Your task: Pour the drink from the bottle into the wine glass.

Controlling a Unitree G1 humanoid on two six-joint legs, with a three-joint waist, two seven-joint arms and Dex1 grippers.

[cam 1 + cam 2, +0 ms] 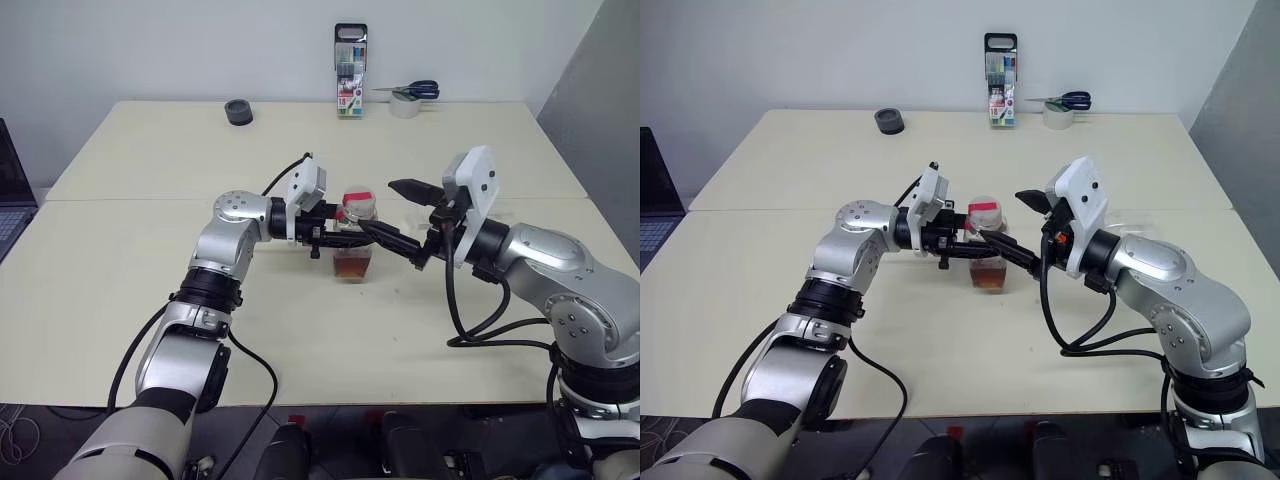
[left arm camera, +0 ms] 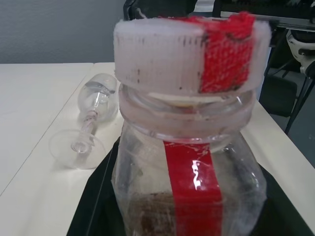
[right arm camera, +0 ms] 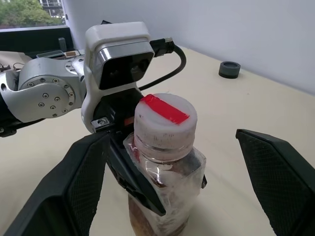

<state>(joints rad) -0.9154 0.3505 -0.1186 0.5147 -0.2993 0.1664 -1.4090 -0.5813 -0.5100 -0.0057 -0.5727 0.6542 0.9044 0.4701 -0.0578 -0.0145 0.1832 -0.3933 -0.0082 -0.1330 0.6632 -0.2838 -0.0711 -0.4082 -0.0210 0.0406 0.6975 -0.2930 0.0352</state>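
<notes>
Left jaws clamped on bottle (image 1: pixel 354 238)

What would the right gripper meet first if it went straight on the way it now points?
Probably the bottle's cap: the open right gripper already has a finger on either side of the bottle, though depth is hard to judge.

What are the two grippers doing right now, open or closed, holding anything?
Left gripper: closed on the bottle, holding it upright.
Right gripper: jaws open wide on either side of the bottle's cap, holding nothing.
</notes>
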